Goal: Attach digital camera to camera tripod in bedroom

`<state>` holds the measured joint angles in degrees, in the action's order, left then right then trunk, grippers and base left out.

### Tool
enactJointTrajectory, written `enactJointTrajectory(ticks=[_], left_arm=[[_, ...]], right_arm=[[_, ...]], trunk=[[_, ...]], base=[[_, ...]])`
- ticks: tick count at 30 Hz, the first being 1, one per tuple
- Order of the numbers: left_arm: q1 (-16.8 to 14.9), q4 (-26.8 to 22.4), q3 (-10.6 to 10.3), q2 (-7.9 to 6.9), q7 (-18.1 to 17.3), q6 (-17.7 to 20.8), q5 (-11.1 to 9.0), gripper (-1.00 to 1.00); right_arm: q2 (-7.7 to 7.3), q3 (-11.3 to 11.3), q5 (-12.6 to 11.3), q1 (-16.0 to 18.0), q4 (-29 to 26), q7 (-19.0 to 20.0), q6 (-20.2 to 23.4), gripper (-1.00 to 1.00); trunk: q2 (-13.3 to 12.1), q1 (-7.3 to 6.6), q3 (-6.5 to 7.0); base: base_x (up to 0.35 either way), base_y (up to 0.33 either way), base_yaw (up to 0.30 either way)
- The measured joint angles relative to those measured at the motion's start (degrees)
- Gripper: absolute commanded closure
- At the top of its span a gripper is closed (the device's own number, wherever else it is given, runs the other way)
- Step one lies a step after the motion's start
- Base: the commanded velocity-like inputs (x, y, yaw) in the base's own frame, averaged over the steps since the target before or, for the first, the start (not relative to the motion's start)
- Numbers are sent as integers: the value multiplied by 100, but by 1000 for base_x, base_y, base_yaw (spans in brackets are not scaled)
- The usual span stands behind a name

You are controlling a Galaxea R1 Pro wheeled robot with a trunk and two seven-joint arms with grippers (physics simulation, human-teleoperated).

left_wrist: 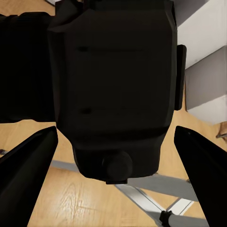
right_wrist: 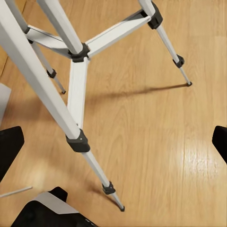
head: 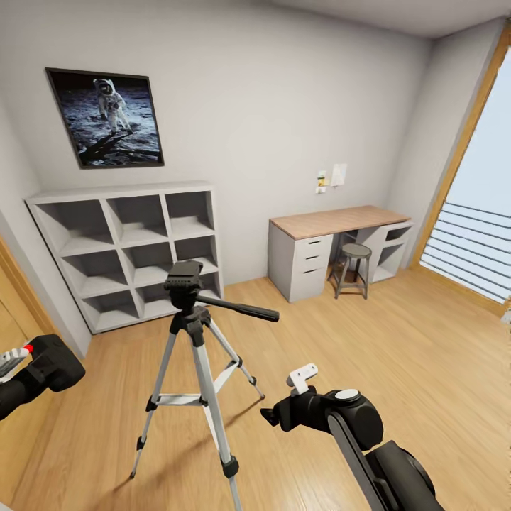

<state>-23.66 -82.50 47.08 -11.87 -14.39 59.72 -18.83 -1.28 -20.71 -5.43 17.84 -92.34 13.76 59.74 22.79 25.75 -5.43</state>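
Observation:
The camera tripod (head: 193, 333) stands on the wood floor mid-room, silver legs spread, its black head (head: 184, 278) bare and its long handle pointing right. My left gripper (head: 13, 363) is at the far left, level with the tripod's upper legs, shut on the digital camera (head: 51, 365), whose red button (head: 27, 349) shows. In the left wrist view the camera (left_wrist: 118, 85) sits between the dark fingers (left_wrist: 28, 175), with tripod legs (left_wrist: 156, 189) below. My right gripper (head: 285, 395) hangs open and empty to the right of the tripod. Its wrist view looks down on the legs (right_wrist: 75, 94).
A white cube shelf (head: 128, 248) stands against the back wall under an astronaut poster (head: 106, 117). A desk (head: 333, 238) with a grey stool (head: 353, 268) is at the back right, and the tall window (head: 475, 234) is at the right. A wood frame (head: 11, 284) runs along the left edge.

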Motion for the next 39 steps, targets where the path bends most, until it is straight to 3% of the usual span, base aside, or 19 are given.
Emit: enactJointTrajectory(ticks=[23,39], left_arm=[[1,7,1,1,-8,0,-5,100],[2,9,0,1,-4,0,-6,100]], right_arm=[[0,-6,1,1,0,-4,0,-100],[0,-6,-1,0,1,-5,0,-100]], trunk=[[0,0,0],[0,0,0]], base=[[1,70,-164],[0,14,-30]])
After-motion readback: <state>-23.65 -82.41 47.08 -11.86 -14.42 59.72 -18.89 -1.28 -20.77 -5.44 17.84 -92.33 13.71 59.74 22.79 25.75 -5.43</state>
